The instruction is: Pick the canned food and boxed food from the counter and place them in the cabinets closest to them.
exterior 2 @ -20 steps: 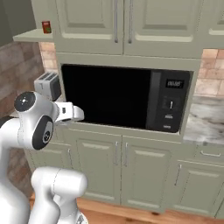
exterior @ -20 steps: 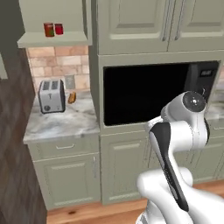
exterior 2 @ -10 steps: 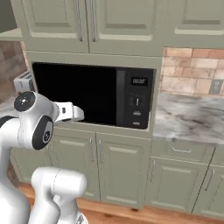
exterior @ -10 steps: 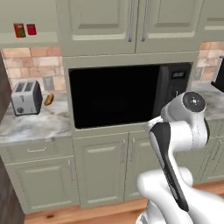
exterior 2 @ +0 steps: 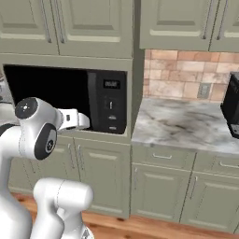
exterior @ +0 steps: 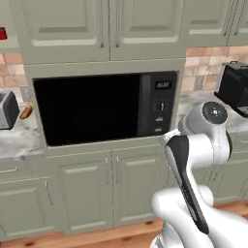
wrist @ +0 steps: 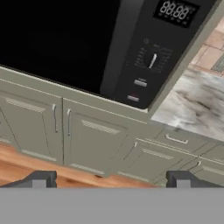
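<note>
Two fingertips [wrist: 41,178] sit wide apart, so gripper [wrist: 111,179] released, empty, facing the microwave [exterior: 104,106]. Small red item far left by cabinets [exterior: 101,26]; counter [exterior 2: 186,123] right.

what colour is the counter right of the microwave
Grey-white marbled counter with dark veining, seen best in the right base view.

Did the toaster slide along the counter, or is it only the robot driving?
No. The toaster stays beside the microwave on the counter, just as before. Everything slid left in the picture together, so the base drove right.
</note>
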Motion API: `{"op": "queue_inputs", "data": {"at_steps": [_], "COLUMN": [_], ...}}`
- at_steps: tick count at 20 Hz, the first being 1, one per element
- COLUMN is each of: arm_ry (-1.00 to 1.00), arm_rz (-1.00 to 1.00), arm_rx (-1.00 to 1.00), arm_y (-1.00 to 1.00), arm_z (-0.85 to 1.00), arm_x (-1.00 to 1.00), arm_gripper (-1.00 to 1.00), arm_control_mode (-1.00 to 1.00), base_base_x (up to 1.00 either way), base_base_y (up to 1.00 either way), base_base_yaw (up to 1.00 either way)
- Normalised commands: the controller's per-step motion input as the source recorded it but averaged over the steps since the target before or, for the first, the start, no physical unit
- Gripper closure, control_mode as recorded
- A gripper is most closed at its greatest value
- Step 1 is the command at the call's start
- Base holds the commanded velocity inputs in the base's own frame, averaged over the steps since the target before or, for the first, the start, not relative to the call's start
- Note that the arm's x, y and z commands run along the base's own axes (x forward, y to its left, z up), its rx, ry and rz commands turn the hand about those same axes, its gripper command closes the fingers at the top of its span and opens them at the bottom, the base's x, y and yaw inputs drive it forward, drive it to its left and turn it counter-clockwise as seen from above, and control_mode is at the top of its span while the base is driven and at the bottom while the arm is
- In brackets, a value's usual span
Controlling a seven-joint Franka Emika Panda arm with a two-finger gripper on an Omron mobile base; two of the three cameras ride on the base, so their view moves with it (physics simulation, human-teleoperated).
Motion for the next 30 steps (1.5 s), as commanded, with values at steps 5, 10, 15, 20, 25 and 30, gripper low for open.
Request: {"op": "queue_inputs", "data": {"at_steps": [5, 10, 15, 20, 25, 30], "arm_ry": [0.0, 0.0, 0.0, 0.0, 0.0, 0.0], "arm_rz": [0.0, 0.0, 0.0, 0.0, 0.0, 0.0], "arm_rx": [0.0, 0.0, 0.0, 0.0, 0.0, 0.0], "arm_y": [0.0, 0.0, 0.0, 0.0, 0.0, 0.0], "arm_z": [0.0, 0.0, 0.0, 0.0, 0.0, 0.0], "arm_x": [0.0, 0.0, 0.0, 0.0, 0.0, 0.0], "arm_gripper": [-1.0, -1.0, -1.0, -1.0, -1.0, -1.0], "arm_control_mode": [1.0, 1.0, 1.0, 1.0, 1.0, 1.0], "base_base_x": [0.0, 0.0, 0.0, 0.0, 0.0, 0.0], "base_base_y": [-0.66, -0.67, -0.68, -0.68, -0.69, -0.69], "base_base_yaw": [0.0, 0.0, 0.0, 0.0, 0.0, 0.0]}}
